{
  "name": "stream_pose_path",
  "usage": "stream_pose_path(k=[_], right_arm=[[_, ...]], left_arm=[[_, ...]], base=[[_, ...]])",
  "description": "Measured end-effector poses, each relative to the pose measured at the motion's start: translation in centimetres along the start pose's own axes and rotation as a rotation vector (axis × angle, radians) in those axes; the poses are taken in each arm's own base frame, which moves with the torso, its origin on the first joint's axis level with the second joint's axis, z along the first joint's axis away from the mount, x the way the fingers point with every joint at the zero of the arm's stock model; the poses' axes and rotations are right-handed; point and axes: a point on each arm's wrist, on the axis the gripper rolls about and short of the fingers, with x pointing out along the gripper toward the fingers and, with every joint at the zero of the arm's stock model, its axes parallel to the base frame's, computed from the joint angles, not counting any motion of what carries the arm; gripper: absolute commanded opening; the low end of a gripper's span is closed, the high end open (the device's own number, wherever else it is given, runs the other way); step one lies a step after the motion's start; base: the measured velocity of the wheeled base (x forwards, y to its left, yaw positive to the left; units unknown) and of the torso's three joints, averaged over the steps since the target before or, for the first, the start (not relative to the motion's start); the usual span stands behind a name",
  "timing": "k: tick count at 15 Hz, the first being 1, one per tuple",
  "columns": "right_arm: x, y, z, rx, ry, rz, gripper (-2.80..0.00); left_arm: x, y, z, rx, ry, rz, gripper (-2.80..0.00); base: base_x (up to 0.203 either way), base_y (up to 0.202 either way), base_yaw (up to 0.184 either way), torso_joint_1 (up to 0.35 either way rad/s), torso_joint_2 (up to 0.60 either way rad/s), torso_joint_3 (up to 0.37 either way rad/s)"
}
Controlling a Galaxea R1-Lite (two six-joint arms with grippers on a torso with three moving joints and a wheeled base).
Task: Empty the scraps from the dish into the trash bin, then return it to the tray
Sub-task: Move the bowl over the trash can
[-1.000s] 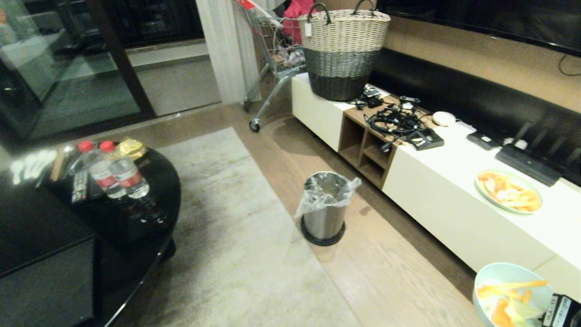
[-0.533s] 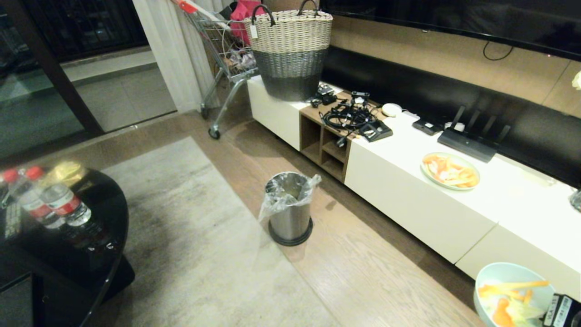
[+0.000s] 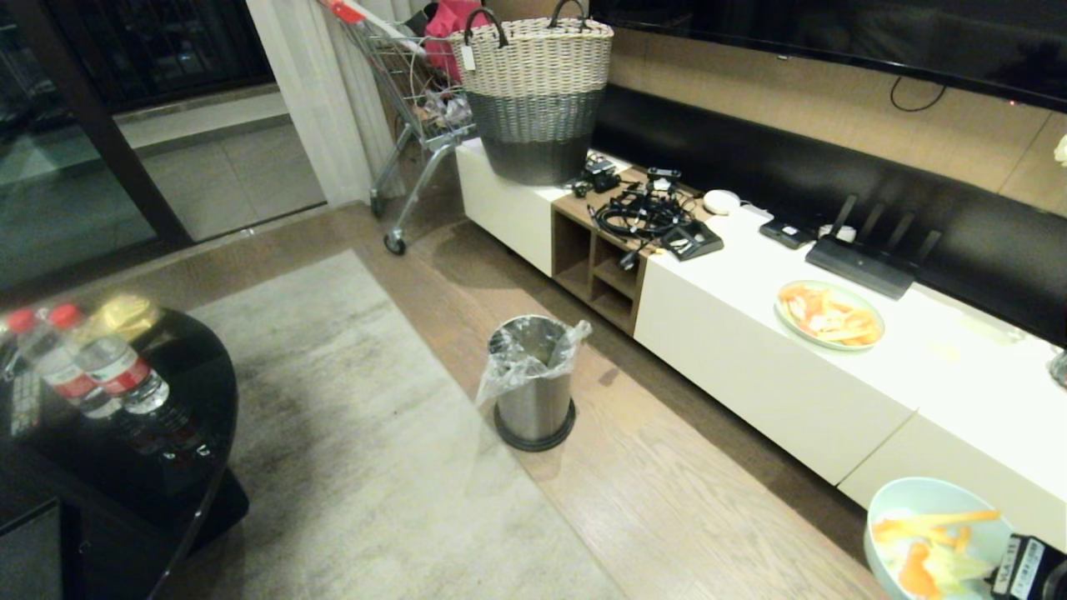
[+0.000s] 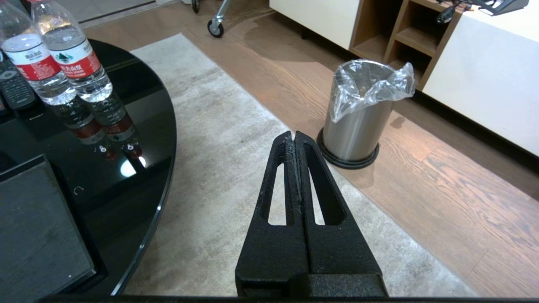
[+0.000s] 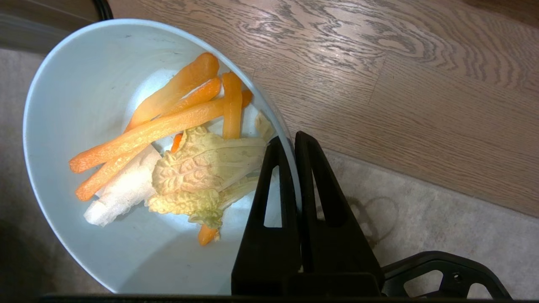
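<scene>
My right gripper (image 5: pixel 288 141) is shut on the rim of the pale bluish dish (image 5: pixel 76 105), one finger inside and one outside. The dish hangs low over the rug's edge and shows at the head view's lower right (image 3: pixel 921 504). In it lie the scraps (image 5: pixel 177 143): orange strips and pale yellow-green leaf. The steel trash bin (image 3: pixel 533 387) with its clear liner stands on the wood floor, well to the left of the dish. My left gripper (image 4: pixel 293 135) is shut and empty above the rug, with the bin (image 4: pixel 358 122) just beyond it. The black tray (image 4: pixel 38 227) lies on the glossy table.
A long white cabinet (image 3: pixel 750 367) runs along the right, bearing a woven basket (image 3: pixel 533 92), tangled cables (image 3: pixel 642 217) and a green plate of orange slices (image 3: pixel 829 315). Two water bottles (image 3: pixel 92 371) stand on the round black table (image 3: pixel 175 475). A shopping trolley (image 3: pixel 408 108) stands at the back.
The whole head view has swung, so the bin, cabinet and table all sit further left in it. The dish stays gripped at the lower right.
</scene>
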Motion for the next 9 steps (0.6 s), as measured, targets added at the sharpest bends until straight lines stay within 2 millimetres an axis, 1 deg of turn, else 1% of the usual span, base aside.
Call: stream_pose_path(k=[9], right_arm=[[0.06, 0.17, 0.11, -0.006, 0.001, -0.002, -2.80]], left_arm=[[0.00, 0.00, 0.00, 0.000, 0.000, 0.000, -2.80]], base=[[0.000, 0.000, 0.000, 0.000, 0.00, 0.000]])
